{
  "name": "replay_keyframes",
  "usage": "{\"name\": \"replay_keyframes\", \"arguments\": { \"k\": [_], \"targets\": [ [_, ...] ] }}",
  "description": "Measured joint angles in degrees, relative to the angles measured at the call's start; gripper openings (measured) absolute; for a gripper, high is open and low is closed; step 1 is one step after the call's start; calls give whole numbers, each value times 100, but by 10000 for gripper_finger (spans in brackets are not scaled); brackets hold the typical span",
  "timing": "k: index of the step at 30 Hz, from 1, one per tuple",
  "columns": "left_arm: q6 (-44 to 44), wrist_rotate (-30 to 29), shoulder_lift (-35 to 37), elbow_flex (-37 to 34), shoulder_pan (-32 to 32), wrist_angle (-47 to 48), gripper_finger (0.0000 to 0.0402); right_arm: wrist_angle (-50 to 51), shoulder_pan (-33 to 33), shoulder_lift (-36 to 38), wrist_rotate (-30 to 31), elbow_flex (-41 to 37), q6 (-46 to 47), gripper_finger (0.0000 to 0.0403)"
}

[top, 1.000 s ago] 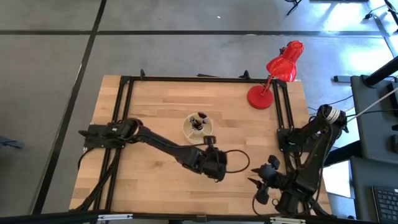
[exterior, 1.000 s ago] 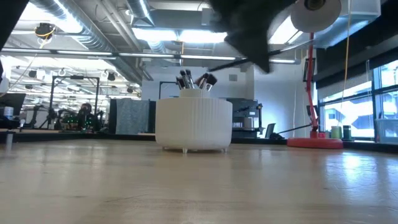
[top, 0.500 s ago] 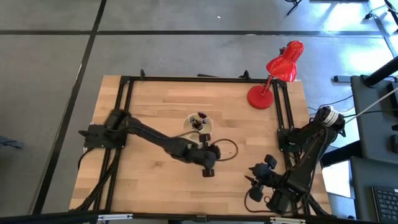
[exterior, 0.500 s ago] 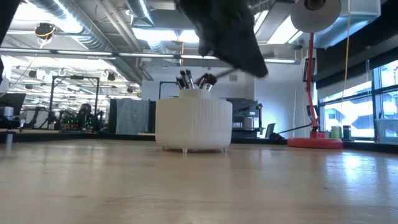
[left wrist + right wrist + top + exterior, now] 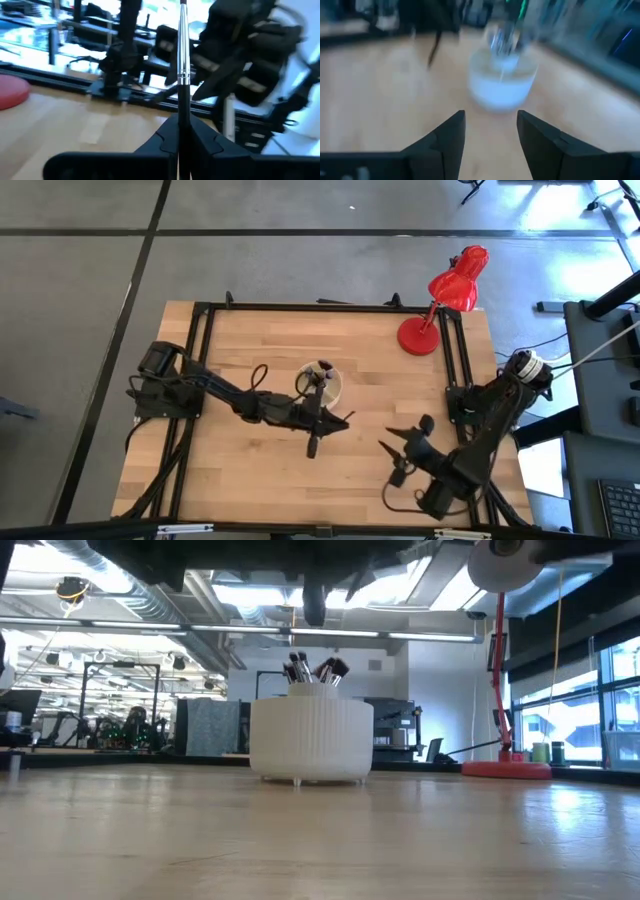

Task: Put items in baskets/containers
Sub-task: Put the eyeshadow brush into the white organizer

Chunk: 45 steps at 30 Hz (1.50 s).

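Note:
The cream ribbed container point(image 5: 320, 385) stands near the table's middle, with several dark brushes point(image 5: 315, 668) upright in it; it also shows in the right wrist view point(image 5: 502, 82). My left gripper point(image 5: 343, 420) hovers just near and right of the container, shut on one thin brush point(image 5: 183, 45) with a silvery ferrule. My right gripper point(image 5: 388, 455) is open and empty at the near right, facing the container, with its fingers apart in its wrist view point(image 5: 490, 130). My left gripper pinches the brush's dark handle point(image 5: 180, 117) between its two fingertips. The fingers lie roughly level, pointing toward the table's right. The brush runs on past the fingertips along their line, ferrule and tip ahead, lifted clear of the table.
A red desk lamp point(image 5: 440, 305) stands at the far right corner on its round base point(image 5: 505, 768). A black frame point(image 5: 200, 310) runs along the table's far and side edges. Bare wood lies near and left of the container.
My left gripper has risen a little and has turned at the wrist, still shut on the brush. My right gripper has gone left toward the table's middle.

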<state>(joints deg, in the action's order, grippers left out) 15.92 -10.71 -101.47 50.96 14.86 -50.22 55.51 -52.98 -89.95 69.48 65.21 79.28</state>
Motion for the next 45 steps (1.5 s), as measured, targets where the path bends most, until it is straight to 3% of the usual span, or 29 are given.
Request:
{"name": "replay_keyframes", "arguments": {
  "k": [5,12,16,19,23,29,34,35,41,45],
  "targets": [
    [-273,-252,-15,-2,-5,-14,15,-869,637,2,1198,0,-921,179],
    [-841,-1081,-17,-2,1,318,15,-1108,1256,170,1010,0,-1083,179],
    [-831,-1810,-17,-2,1,665,15,-1254,1545,363,113,0,-1293,179],
    [-776,-2048,-17,-2,-1,717,15,-1733,1844,468,-1336,0,-2102,179],
    [-774,-2075,-17,-2,-14,713,15,-2586,2098,468,-3128,0,-3991,179],
    [-774,-2143,-17,-2,-72,964,15,-2639,2175,518,-5467,47,-6630,179],
    [-758,-2155,-20,-2,-65,1042,15,-2336,2425,771,-5116,-433,-6722,168],
    [-724,-2137,-20,-2,-58,1065,15,-2555,2586,847,-5298,-695,-6651,162],
    [-710,-2120,-22,-2,16,1120,15,-5795,3333,1092,-7157,-2491,-6238,123],
    [-818,-2130,-22,-2,-40,1113,15,-7061,3455,1164,-6793,-3118,-6208,114]
  ]
}}
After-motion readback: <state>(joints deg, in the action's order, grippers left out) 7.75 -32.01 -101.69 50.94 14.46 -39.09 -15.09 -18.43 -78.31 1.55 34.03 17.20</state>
